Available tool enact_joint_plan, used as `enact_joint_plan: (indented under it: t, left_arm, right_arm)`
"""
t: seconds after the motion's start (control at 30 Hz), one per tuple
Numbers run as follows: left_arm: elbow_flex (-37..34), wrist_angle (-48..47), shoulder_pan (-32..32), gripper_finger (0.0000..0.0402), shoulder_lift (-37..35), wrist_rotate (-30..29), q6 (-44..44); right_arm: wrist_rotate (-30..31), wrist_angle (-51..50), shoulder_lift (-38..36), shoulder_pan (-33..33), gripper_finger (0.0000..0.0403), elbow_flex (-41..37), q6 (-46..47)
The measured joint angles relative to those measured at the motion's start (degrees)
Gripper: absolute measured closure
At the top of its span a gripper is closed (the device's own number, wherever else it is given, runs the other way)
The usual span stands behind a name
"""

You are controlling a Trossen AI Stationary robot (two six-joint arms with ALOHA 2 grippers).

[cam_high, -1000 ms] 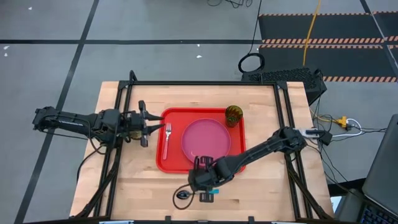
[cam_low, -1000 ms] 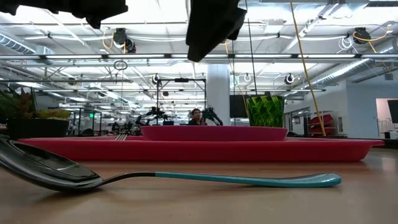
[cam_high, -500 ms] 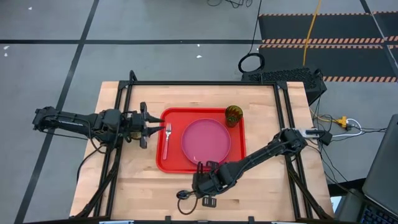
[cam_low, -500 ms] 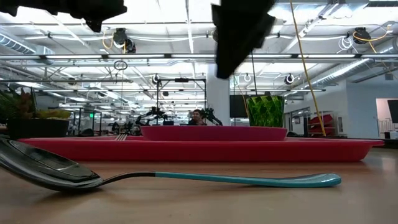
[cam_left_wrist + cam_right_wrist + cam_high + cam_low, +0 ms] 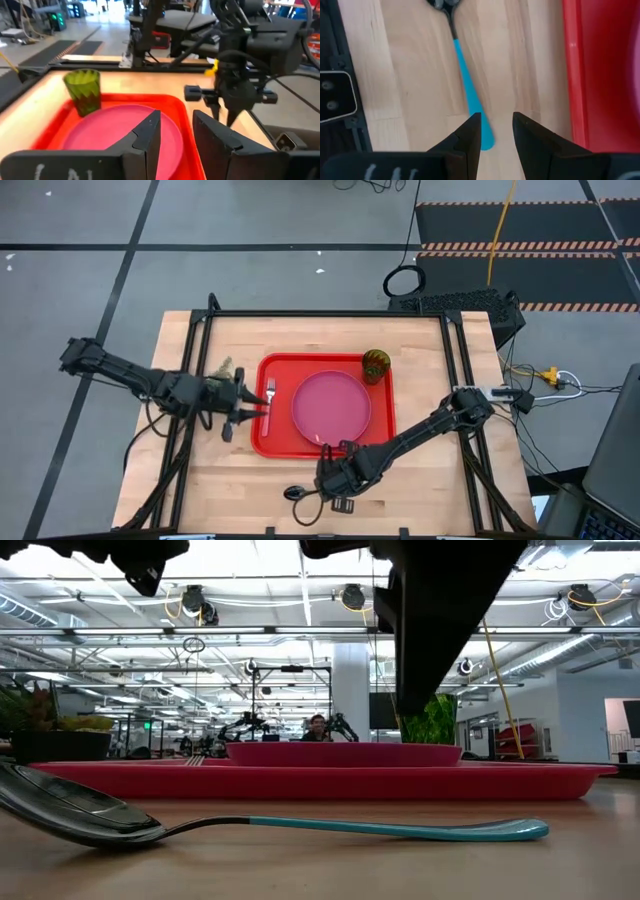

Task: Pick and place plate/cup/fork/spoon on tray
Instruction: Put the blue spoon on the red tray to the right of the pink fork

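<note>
Closing in: right gripper (image 5: 492, 131) has dropped over the spoon (image 5: 465, 82) on the worktop (image 5: 405, 75), fingers parted astride its blue handle, nothing grasped yet.
Left gripper (image 5: 243, 406): moving beside the tray, part open, empty.
Tray (image 5: 262, 442): plate (image 5: 331, 406), cup (image 5: 376, 365), fork aboard; spoon remains.

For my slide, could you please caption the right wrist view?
Right hand, open, hovers over the spoon beside the tray.

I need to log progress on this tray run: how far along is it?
Done: the plate, cup and fork already sit on the tray. In hand: the right tool hangs open over the spoon's blue handle, which lies on the table beside the tray, not gripped. The left tool is moving, part open, by the tray's left edge. Left: grasp the spoon and place it on the tray.
</note>
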Motion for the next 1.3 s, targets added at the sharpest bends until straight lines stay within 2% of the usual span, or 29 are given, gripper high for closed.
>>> enact_joint_plan:
  t: [0.1, 0.17, 0.37, 0.5, 0.6, 0.7, 0.9, 1.1, 1.2, 1.3]
  left_arm:
    - [0.0, 2.4, -2.8, 0.0286, 2.9, -1.3, -1.3]
    - [0.0, 4.8, -4.7, 0.0286, 5.1, -2.1, -1.9]
    - [1.8, 10.4, -9.7, 0.0286, 13.0, -5.0, -2.0]
    - [6.7, 6.2, -12.1, 0.0286, 19.9, -6.8, -4.3]
    - [12.9, -0.1, -13.4, 0.0286, 26.0, -6.9, -7.0]
    - [19.6, -7.3, -14.5, 0.0286, 32.0, -6.8, -11.1]
    - [32.4, -19.9, -14.7, 0.0286, 43.6, -0.7, -20.7]
    - [43.1, -26.6, -14.3, 0.0286, 55.3, 4.7, -22.6]
    - [48.0, -29.0, -13.5, 0.0286, 60.9, 7.5, -21.8]
    - [51.8, -30.4, -12.1, 0.0286, 64.7, 7.7, -21.6]
  right_arm:
    - [0.5, -2.3, -0.1, 0.0, 0.0297, 0.0, 0.0]
    - [3.5, -5.2, -0.7, 0.0, 0.0297, -0.1, 0.5]
    - [24.7, -13.8, -7.0, 1.8, 0.0297, -0.1, 7.3]
    - [36.3, -14.3, -14.3, 3.5, 0.0297, -1.1, 9.5]
    - [41.4, -12.4, -20.5, 4.3, 0.0297, -4.7, 10.0]
    - [42.8, -9.3, -26.8, 4.4, 0.0297, -10.6, 12.7]
    - [47.0, -0.1, -39.0, 4.4, 0.0297, -27.4, 18.5]
    - [48.4, 16.2, -49.0, 4.4, 0.0297, -45.0, 17.9]
    - [45.9, 21.3, -53.2, 3.1, 0.0297, -49.7, 14.7]
    - [45.5, 22.2, -56.8, 2.8, 0.0297, -51.2, 14.2]
